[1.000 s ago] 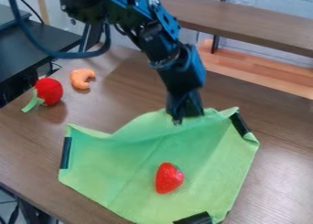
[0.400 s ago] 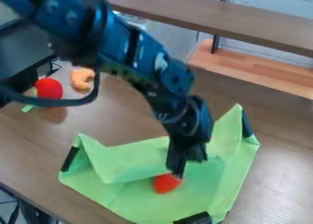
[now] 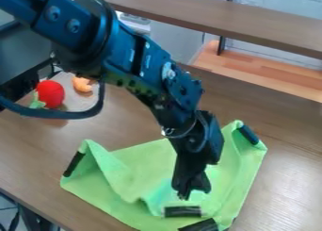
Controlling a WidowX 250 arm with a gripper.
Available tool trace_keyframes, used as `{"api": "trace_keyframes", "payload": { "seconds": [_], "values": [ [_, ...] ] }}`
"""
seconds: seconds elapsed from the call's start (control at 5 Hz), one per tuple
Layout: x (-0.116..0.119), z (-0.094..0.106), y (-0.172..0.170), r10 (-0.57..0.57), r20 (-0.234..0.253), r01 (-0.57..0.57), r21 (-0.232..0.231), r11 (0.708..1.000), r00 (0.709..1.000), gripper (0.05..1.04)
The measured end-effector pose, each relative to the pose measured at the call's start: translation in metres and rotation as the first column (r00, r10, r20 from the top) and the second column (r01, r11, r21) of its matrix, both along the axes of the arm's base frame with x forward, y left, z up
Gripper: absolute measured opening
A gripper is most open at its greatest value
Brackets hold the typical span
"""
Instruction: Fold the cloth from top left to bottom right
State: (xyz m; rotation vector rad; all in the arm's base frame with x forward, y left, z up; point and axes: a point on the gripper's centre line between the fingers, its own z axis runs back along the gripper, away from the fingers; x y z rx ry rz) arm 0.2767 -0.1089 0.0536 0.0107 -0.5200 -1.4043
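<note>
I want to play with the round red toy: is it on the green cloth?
No, the round red toy lies on the table, well apart from the green cloth.

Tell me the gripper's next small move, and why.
Probably ease the gripper slightly toward the bottom corner of the cloth: the black strip on the folded-over part seems just short of the lower black strip at that corner.

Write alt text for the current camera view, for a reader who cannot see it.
A black robot gripper hangs over a partly folded green cloth on a brown table; the fold's black strip lies near the cloth's lower edge. A red toy vegetable and an orange toy sit at upper left.
</note>
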Motion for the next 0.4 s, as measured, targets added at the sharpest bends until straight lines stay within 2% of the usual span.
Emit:
{"api": "trace_keyframes", "payload": {
  "seconds": [0.2,0.4],
  "values": [
    [-0.001,0.011,-0.005,-0.030,-0.037,0.027,-0.066,0.997,0.999,1.001],
    [-0.001,0.046,-0.002,-0.038,-0.042,0.033,-0.129,0.991,0.998,1.004]
  ]
}}
